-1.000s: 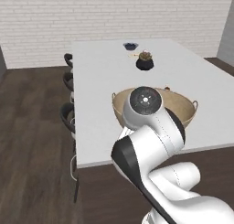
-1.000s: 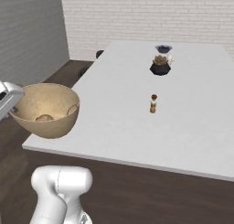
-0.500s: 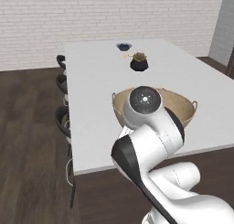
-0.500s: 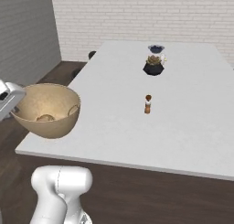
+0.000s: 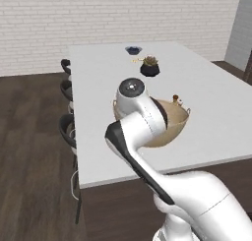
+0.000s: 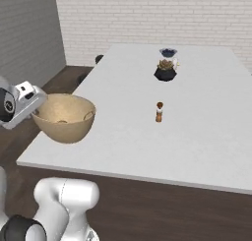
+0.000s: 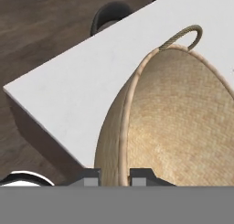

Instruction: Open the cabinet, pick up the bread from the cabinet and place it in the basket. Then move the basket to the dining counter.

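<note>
One gripper clamping basket rim, arm bent

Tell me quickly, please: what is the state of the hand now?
Hand: closed on the rim of the basket, one fingertip on each side of its wall, carrying it above the dining counter.

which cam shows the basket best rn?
Right base view: the whole basket from the side, inside visible, held at its rim over the dining counter corner. Left base view: the arm covers much of it. Hand view: close-up of rim, wall and one loop handle.
</note>
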